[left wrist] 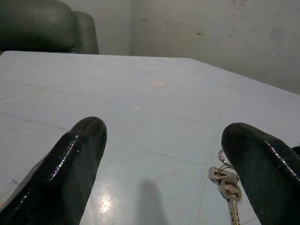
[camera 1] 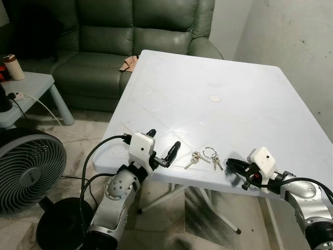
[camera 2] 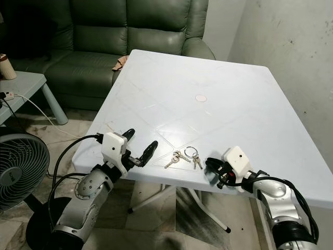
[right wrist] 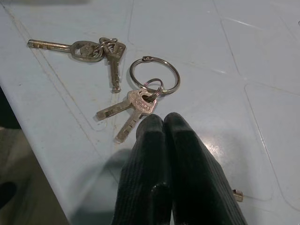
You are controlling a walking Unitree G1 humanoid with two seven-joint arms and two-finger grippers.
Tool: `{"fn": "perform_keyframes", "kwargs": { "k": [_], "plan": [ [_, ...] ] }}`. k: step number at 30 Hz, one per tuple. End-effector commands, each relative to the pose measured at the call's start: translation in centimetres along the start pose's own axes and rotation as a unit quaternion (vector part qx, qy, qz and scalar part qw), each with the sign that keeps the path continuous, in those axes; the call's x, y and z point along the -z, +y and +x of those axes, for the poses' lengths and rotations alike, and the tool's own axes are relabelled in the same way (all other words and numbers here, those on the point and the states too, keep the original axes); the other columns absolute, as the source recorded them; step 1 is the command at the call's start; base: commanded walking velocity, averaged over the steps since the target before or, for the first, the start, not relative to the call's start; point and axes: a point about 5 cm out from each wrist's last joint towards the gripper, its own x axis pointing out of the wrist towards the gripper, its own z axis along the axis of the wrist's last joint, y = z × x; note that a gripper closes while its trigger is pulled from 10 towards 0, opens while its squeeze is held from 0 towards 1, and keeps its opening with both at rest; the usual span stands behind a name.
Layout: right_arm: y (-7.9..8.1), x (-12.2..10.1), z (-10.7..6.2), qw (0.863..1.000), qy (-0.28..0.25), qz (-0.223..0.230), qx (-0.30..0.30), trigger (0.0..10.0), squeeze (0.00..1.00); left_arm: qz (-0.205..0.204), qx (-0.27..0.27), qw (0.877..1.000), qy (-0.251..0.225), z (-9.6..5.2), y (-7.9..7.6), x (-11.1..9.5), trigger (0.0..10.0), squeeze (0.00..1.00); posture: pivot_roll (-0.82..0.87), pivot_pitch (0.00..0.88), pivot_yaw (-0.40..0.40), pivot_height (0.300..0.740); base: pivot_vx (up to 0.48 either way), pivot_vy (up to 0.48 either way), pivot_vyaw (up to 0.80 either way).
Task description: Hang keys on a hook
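Two small bunches of silver keys lie on the white plastic table point(camera 1: 250, 94) near its front edge. One is a pair of keys point(camera 1: 193, 159). The other hangs on a round key ring point(camera 1: 210, 152), seen close in the right wrist view as the ring point(right wrist: 154, 75) with two keys point(right wrist: 133, 107). My left gripper point(camera 1: 163, 145) hovers open above the table just left of the keys, its fingers point(left wrist: 70, 168) spread wide. My right gripper point(camera 1: 232, 166) sits at the table edge just right of the ring, its fingers point(right wrist: 154, 154) pressed together, empty, tips a short way from the keys.
A green leather sofa point(camera 1: 130, 41) stands behind the table. A floor fan point(camera 1: 26, 172) and a low side table point(camera 1: 31, 88) with a cup are on the left. A wall point(camera 1: 307, 47) closes the right side.
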Motion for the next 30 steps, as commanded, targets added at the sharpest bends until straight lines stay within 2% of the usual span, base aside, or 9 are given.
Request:
{"fn": "perform_keyframes", "kwargs": {
  "k": [1, 9, 16, 18, 24, 25, 27, 28, 30],
  "plan": [
    [-0.8, -0.5, -0.4, 1.000, -0.005, -0.009, 0.016, 0.0, 0.00, 0.002, 0.002, 1.000, -0.006, 0.2, -0.1, -0.4, 10.0, 0.00, 0.06, 0.042, -0.066, 0.740, 0.000, 0.000, 0.00],
    [-1.8, -1.9, 0.0, 0.994, -0.069, 0.028, 0.085, 0.0, 0.00, 0.009, -0.010, 1.000, -0.007, 0.4, 0.2, -0.5, 10.0, 0.00, 0.06, 0.038, -0.067, 0.740, 0.000, 0.000, 0.00],
    [-2.4, -5.7, 0.9, 0.946, -0.222, 0.131, 0.196, 0.0, 0.00, 0.018, -0.068, 0.997, -0.029, 1.6, 2.3, -2.0, 10.0, 0.00, 0.07, 0.027, -0.064, 0.740, 0.000, 0.000, 0.00],
    [-2.3, -5.9, 0.9, 0.942, -0.230, 0.135, 0.205, 0.0, 0.00, 0.020, -0.074, 0.997, -0.032, 1.8, 2.5, -2.2, 10.0, 0.00, 0.07, 0.027, -0.064, 0.740, 0.000, 0.000, 0.00],
    [0.1, -8.6, 1.4, 0.909, -0.306, 0.153, 0.237, 0.3, 0.00, 0.008, -0.100, 0.994, -0.047, 2.9, 3.7, -4.1, 10.0, 0.00, 0.07, 0.032, -0.046, 0.740, 0.000, 0.000, 0.00],
    [0.3, -8.8, 1.4, 0.906, -0.308, 0.154, 0.244, 4.8, 0.00, 0.007, -0.102, 0.994, -0.047, 2.9, 3.8, -4.1, 10.0, 0.00, 0.07, 0.032, -0.046, 0.740, 0.000, 0.000, 0.00],
    [0.5, -9.0, 1.3, 0.904, -0.310, 0.156, 0.249, 5.7, 0.00, 0.009, -0.103, 0.993, -0.047, 3.0, 3.8, -4.2, 10.0, 0.00, 0.07, 0.032, -0.046, 0.740, 0.000, 0.000, 0.00],
    [0.9, -9.3, 1.1, 0.901, -0.314, 0.157, 0.256, 7.7, 0.00, 0.011, -0.103, 0.993, -0.049, 3.1, 3.7, -4.2, 10.0, 0.00, 0.07, 0.032, -0.046, 0.740, 0.000, 0.000, 0.00],
    [1.7, -9.8, 0.7, 0.892, -0.322, 0.161, 0.274, 10.0, 0.00, 0.008, -0.101, 0.994, -0.050, 3.2, 3.4, -4.2, 10.0, 0.00, 0.07, 0.040, -0.042, 0.740, 0.000, 0.000, 0.00]
  ]
}}
